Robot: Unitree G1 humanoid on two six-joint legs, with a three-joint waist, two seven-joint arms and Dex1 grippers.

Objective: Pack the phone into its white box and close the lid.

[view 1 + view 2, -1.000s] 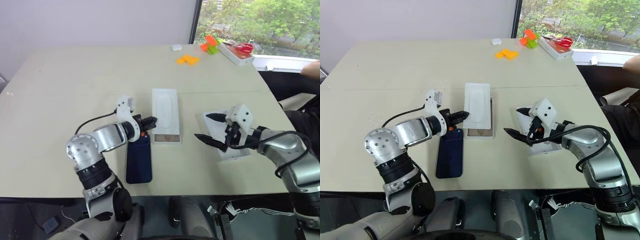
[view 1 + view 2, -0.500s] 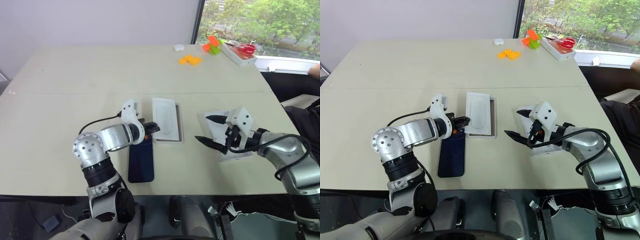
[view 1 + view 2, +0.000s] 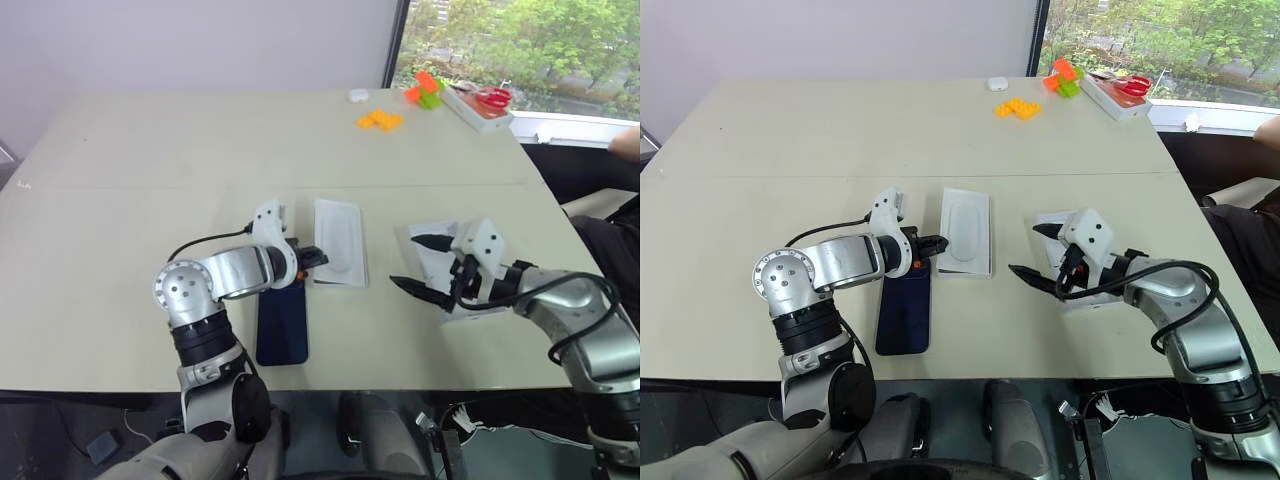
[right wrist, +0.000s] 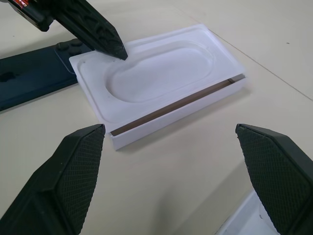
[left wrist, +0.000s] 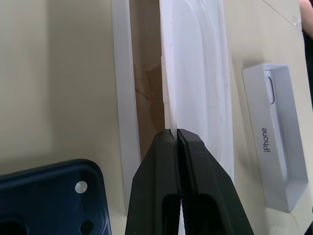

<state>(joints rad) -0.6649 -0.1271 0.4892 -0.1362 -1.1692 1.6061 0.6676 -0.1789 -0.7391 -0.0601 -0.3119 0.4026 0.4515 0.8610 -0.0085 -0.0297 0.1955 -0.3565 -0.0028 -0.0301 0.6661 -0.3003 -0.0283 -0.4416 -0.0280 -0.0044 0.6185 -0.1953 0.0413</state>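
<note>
Beige table (image 3: 150, 180). Near middle: white box (image 3: 341, 275) with an insert (image 3: 340, 238) over it, phone (image 3: 281, 320) flat just left of it, lid (image 3: 440, 262) to the right. Far right corner: orange blocks (image 3: 379, 120), orange-green blocks (image 3: 423, 88), small white object (image 3: 356, 96), white case with red scissors (image 3: 478, 103).

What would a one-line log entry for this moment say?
left gripper: shut on insert edge | insert: over box | phone: on table | right gripper: open, empty
</note>
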